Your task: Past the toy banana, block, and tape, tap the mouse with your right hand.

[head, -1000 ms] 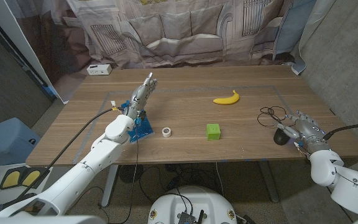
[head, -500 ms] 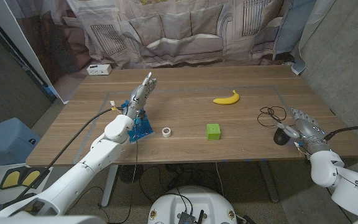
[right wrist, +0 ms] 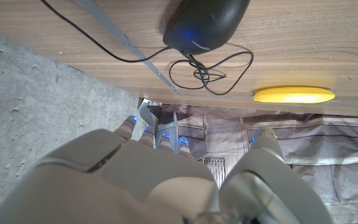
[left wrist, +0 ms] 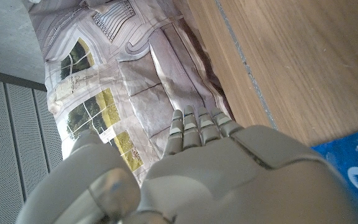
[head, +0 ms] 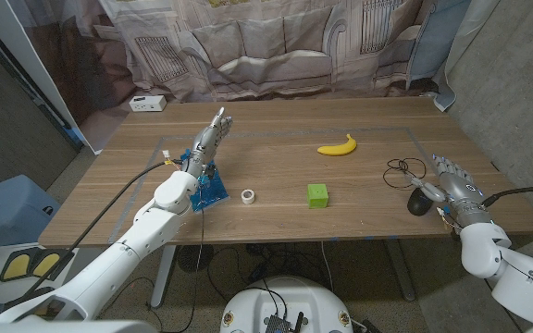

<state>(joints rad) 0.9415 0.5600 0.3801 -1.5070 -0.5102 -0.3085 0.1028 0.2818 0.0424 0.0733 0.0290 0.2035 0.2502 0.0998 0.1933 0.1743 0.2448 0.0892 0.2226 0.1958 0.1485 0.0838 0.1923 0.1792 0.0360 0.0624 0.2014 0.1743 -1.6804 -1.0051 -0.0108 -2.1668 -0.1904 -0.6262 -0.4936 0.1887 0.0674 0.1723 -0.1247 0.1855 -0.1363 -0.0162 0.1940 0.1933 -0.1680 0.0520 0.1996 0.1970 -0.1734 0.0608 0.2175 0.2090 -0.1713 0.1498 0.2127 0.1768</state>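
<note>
Right hand (head: pixel 453 183), fingers spread and holding nothing, sits at right of frame just beside the black corded computer mouse (head: pixel 419 202). Left hand (head: pixel 209 141), upper left, fingers extended, empty.

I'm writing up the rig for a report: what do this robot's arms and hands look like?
Both arms are glossy white, rounded shells. The left hand and right hand are grey with segmented fingers; small blue lights glow on the right hand's fingers in its wrist view. A black cable runs along the left arm, another trails from the right wrist.
</note>
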